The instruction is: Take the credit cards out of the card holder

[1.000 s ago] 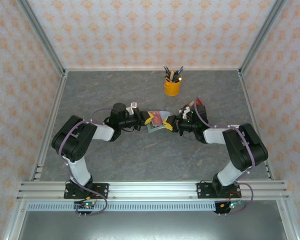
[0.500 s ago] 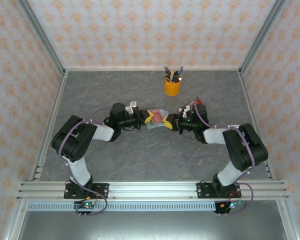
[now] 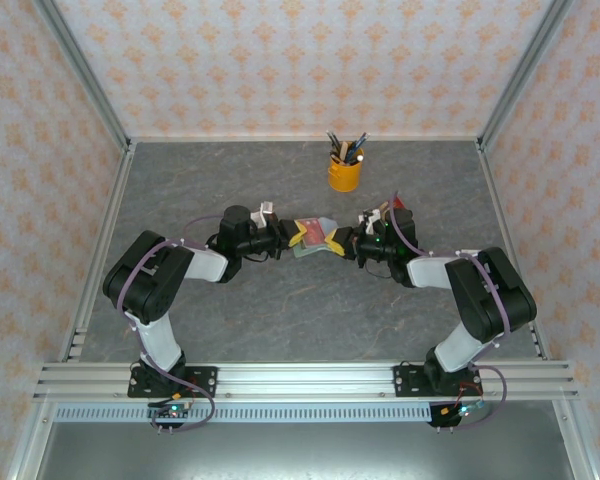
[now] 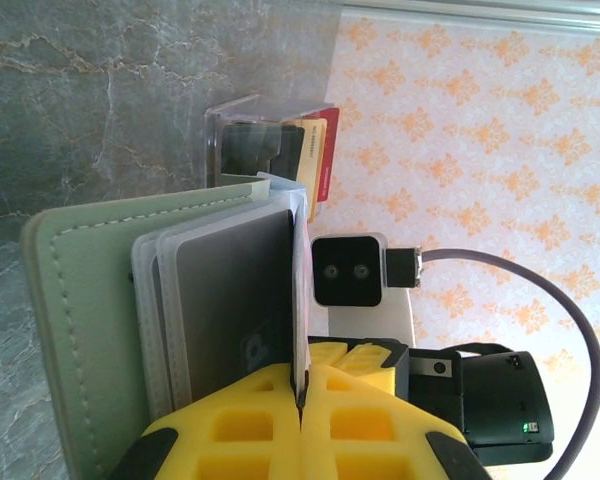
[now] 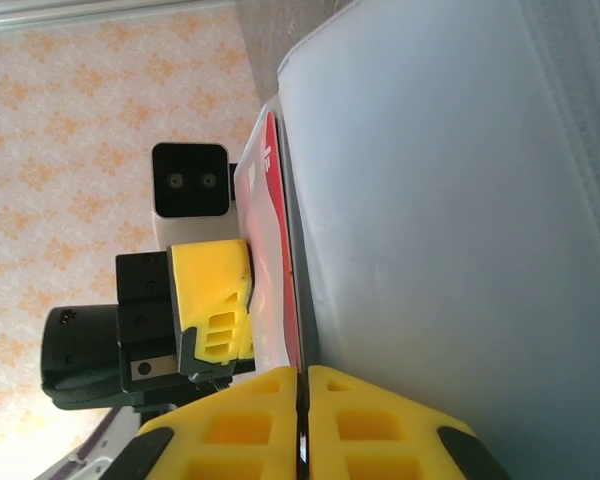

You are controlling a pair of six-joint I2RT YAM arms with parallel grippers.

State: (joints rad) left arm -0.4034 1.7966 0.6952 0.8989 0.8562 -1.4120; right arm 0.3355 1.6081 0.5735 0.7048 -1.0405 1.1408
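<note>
Lately the right gripper (image 5: pixel 302 400) is pinched tighter on the thin red credit card (image 5: pixel 273 250); the sage-green folding card holder (image 4: pixel 80 330) is clamped by the left gripper (image 4: pixel 302 400), readying withdrawal

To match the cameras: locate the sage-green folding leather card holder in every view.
Top external: card holder at picture centre.
Left wrist: green stitched cover at lower left.
Right wrist: pale stitched panel across the right, apparently its inside.
Shared landmark: orange-patterned wallpaper.

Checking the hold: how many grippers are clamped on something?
2. The left gripper pinches a leaf of the sage-green folding wallet; the right gripper pinches the thin red card at the wallet's opposite edge.
</note>
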